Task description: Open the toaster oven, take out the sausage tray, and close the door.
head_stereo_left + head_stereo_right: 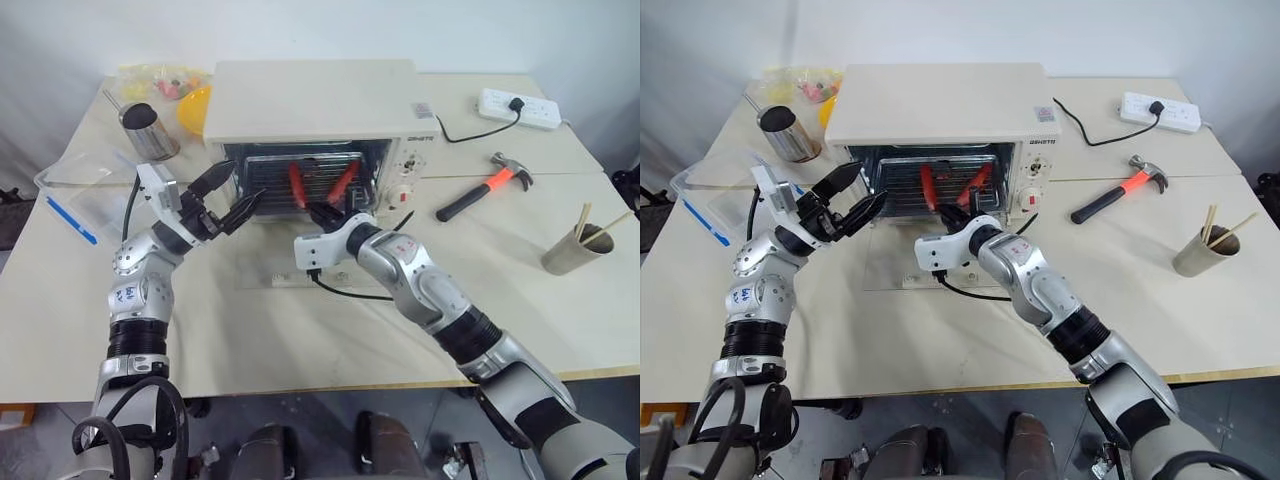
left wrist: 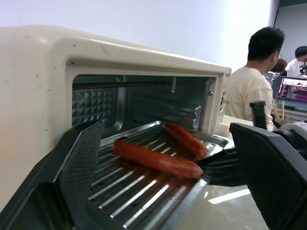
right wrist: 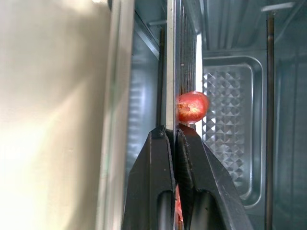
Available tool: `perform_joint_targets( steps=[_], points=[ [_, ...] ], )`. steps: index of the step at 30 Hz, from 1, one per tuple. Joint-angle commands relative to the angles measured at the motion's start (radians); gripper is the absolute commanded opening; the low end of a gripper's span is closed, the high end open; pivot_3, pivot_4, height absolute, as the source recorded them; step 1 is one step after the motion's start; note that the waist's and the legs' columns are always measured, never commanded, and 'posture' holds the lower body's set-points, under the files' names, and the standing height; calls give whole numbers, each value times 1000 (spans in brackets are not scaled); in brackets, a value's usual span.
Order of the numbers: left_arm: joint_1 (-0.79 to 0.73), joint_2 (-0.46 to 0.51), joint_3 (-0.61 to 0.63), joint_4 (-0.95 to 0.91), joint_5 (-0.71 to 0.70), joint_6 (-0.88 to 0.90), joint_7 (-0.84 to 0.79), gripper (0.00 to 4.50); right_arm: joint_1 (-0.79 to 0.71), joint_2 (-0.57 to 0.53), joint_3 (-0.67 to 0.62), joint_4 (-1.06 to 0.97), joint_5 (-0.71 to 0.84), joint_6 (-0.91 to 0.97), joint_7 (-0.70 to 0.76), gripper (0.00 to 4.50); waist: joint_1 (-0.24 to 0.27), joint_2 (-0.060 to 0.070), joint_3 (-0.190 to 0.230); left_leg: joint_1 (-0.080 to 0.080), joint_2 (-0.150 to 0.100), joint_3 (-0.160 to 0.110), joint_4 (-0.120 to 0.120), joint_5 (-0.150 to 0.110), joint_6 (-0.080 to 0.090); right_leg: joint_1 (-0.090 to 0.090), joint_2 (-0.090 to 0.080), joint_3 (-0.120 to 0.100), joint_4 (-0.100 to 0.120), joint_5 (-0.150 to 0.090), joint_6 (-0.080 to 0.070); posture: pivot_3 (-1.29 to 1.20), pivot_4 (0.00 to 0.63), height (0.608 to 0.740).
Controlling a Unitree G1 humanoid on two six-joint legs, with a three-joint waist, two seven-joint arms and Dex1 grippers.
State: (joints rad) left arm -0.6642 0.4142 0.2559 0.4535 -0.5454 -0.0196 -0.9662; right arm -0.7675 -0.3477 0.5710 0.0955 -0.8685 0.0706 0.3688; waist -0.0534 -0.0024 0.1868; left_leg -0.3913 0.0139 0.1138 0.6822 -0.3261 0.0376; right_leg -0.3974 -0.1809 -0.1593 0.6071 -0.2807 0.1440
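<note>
The cream-white toaster oven [image 1: 310,100] stands at the back middle of the table. Its door [image 1: 262,272] lies folded down flat in front of it. The silver sausage tray [image 2: 144,191] sticks partly out of the oven mouth with two red sausages [image 2: 158,160] lying on its ridged bottom. My right gripper [image 1: 322,212] is shut on the tray's front edge [image 3: 171,72], toward its right end. My left gripper [image 1: 240,190] hovers open at the left side of the oven mouth, close to the tray's left corner and holding nothing.
Left of the oven are a metal can [image 1: 148,130], a yellow object [image 1: 195,108] and a clear plastic container [image 1: 85,195]. To the right lie a hammer [image 1: 487,187], a power strip [image 1: 517,106] and a cup with chopsticks [image 1: 575,248]. A person [image 2: 249,86] stands in the background.
</note>
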Motion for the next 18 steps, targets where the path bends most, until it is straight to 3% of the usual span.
perform_joint_targets(
  steps=[1, 11, 18],
  points=[
    [-32, 28, 33, 9, -1, -10, 8, 4500, 5, -19, -43, -124, -21, -23, -19, 64, 0, 0, 0, 0, 0, 0, 0, 0, 0, 0, 0, 0, 0, 0, 0, 0, 150, 740],
    [-39, 54, 37, 20, -7, 7, -17, 4500, 103, -78, -82, -215, 16, -70, 1, 64, 8, 0, 0, 0, 0, 0, 0, 0, 0, 0, 0, 0, 0, 0, 0, 0, 150, 740],
    [38, 104, 38, -100, -48, 108, -70, 4500, 153, -116, -99, -275, 30, -107, 20, 64, 20, 0, 0, 0, 0, 0, 0, 0, 0, 0, 0, 0, 0, 0, 0, 0, 150, 740]
  ],
)
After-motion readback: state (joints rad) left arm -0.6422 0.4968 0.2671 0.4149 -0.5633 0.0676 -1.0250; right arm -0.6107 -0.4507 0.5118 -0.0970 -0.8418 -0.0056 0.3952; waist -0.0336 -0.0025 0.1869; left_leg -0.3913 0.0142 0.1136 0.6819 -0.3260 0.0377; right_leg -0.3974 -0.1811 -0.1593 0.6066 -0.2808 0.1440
